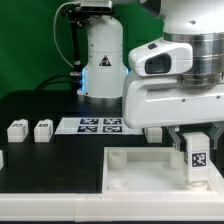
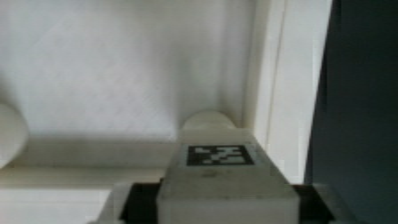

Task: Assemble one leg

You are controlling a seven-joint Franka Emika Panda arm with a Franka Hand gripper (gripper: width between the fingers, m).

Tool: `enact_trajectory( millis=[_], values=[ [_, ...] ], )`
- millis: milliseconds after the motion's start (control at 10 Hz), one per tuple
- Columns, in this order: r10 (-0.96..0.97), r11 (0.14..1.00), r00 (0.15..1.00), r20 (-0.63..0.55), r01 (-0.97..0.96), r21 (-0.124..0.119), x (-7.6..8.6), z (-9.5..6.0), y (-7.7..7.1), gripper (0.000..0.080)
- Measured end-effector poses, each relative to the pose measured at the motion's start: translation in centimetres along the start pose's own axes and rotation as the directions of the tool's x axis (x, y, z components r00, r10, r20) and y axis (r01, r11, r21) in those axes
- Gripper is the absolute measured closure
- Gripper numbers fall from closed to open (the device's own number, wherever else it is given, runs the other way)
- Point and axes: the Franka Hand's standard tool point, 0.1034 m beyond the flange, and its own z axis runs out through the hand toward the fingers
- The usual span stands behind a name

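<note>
My gripper (image 1: 194, 158) is shut on a small white leg (image 1: 195, 157) with a black-and-white tag and holds it upright at the large white tray-like tabletop (image 1: 135, 170), at its corner on the exterior view's right. In the wrist view the leg (image 2: 221, 160) sits between my dark fingers (image 2: 146, 203), over the tabletop's inner face (image 2: 125, 80) near its raised rim. Whether the leg touches the tabletop cannot be told. Two more white legs (image 1: 17, 129) (image 1: 42, 129) lie on the black table at the exterior view's left.
The marker board (image 1: 95, 124) lies on the table behind the tabletop. The arm's white base (image 1: 100, 60) stands at the back against a green backdrop. Another white part (image 1: 2, 158) shows at the left edge of the exterior view.
</note>
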Motion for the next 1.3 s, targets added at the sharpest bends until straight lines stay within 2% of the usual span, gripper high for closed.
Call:
enact_trajectory(
  millis=[200, 300, 400, 500, 600, 700, 800, 900, 1000, 1100, 1200, 1300],
  values=[
    [0.178, 0.984, 0.984, 0.000, -0.178, 0.005, 0.00, 0.00, -0.19, 0.0509],
    [0.276, 0.961, 0.961, -0.002, -0.276, 0.023, 0.11, 0.08, -0.21, 0.0509],
    [0.394, 0.917, 0.919, 0.007, -0.394, 0.057, 0.21, 0.10, -0.10, 0.0509],
    [0.550, 0.829, 0.834, 0.037, -0.551, 0.099, 0.31, 0.13, 0.05, 0.0509],
    [0.703, 0.696, 0.707, 0.076, -0.706, 0.127, 0.37, 0.13, 0.13, 0.0509],
    [0.814, 0.555, 0.570, 0.113, -0.820, 0.139, 0.45, 0.12, 0.18, 0.0509],
    [0.878, 0.440, 0.457, 0.142, -0.888, 0.133, 0.53, 0.08, 0.13, 0.0509],
    [0.933, 0.307, 0.322, 0.159, -0.945, 0.111, 0.61, 0.09, -0.06, 0.0509],
    [0.959, 0.219, 0.232, 0.164, -0.971, 0.097, 0.66, 0.15, -0.23, 0.0509],
    [0.964, 0.200, 0.213, 0.161, -0.975, 0.096, 0.69, 0.18, -0.26, 0.0509],
    [0.964, 0.200, 0.214, 0.161, -0.975, 0.095, 0.68, 0.21, -0.24, 0.0424],
    [0.961, 0.215, 0.228, 0.159, -0.972, 0.097, 0.65, 0.24, -0.26, 0.0424]
  ],
)
